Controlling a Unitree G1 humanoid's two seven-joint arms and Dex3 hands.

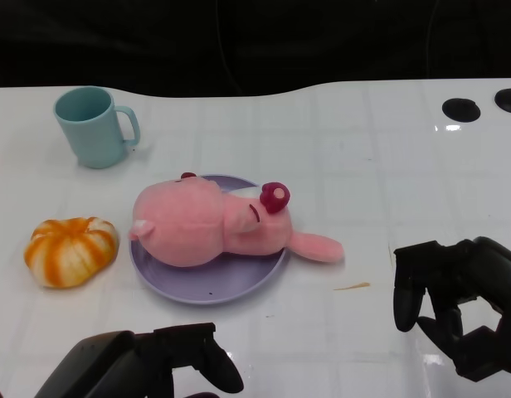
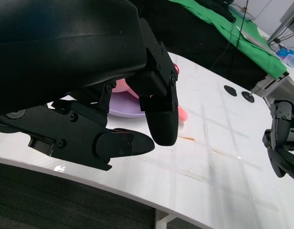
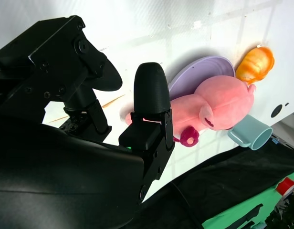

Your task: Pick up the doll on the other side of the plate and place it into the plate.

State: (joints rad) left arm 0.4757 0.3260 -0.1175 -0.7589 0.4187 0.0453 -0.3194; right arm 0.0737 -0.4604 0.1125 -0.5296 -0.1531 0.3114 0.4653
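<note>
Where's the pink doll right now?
In the head view, the pink doll lies on the purple plate at centre-left, one limb overhanging the rim, between the orange pumpkin toy and right hand.

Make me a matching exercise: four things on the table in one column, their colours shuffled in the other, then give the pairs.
Things:
1. doll
2. plate
3. mug
4. pumpkin toy

Colours:
A. orange and white
B. pale teal
C. pink
D. lilac

Pairs: 1-C, 2-D, 3-B, 4-A
</note>
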